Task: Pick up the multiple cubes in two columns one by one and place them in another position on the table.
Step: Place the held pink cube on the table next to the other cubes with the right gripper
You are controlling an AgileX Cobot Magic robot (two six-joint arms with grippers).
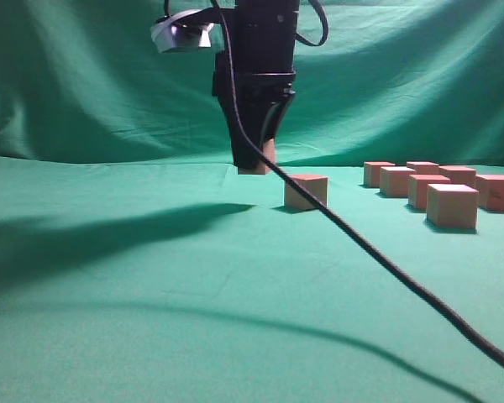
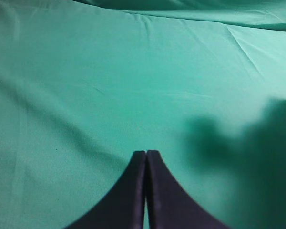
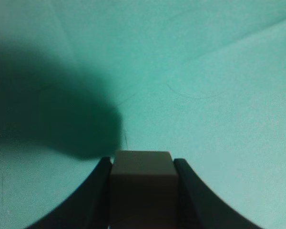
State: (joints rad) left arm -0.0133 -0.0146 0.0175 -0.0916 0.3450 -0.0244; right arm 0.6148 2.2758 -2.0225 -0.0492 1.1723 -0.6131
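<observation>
My right gripper (image 1: 254, 164) hangs from the dark arm in the middle of the exterior view, shut on one tan cube (image 1: 257, 159). The right wrist view shows that cube (image 3: 143, 183) squeezed between both black fingers (image 3: 193, 195) of the right gripper (image 3: 142, 162), low over the green table (image 3: 214, 71). Whether it touches the cloth I cannot tell. Another cube (image 1: 307, 190) sits alone on the table just right of it. Several more cubes (image 1: 452, 206) stand in two columns at the far right. My left gripper (image 2: 146, 153) is shut and empty above bare cloth.
A black cable (image 1: 386, 260) runs from the arm diagonally down to the lower right corner. The same green cloth (image 1: 84, 84) hangs as a backdrop behind the table. Dark arm shadows lie across the left of the table (image 1: 92, 235).
</observation>
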